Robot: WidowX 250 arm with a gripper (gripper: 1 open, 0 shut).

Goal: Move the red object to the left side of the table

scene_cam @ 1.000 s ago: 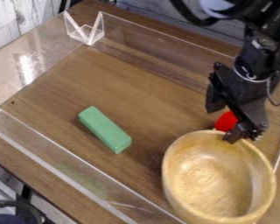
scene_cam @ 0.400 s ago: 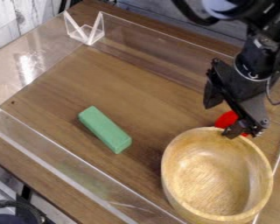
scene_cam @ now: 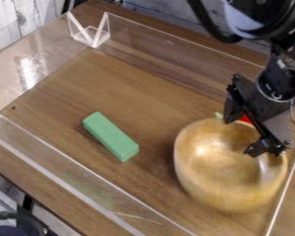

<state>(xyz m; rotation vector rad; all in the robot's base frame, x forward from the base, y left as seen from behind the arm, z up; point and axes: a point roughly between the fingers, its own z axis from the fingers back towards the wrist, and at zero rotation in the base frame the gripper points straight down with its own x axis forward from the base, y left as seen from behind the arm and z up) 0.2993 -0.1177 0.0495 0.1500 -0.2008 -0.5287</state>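
Shifted since earlier: one bowl (scene_cam: 227, 173), one red object (scene_cam: 245, 120).

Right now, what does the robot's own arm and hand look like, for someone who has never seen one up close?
The arm is mostly black, with some grey, shiny-looking parts near the top of the picture. Its hand is dark too, chunky and angular, with jointed-looking pieces and two fingers that narrow toward their ends. A thin dark cable loops beside it. I can't make out any lettering.
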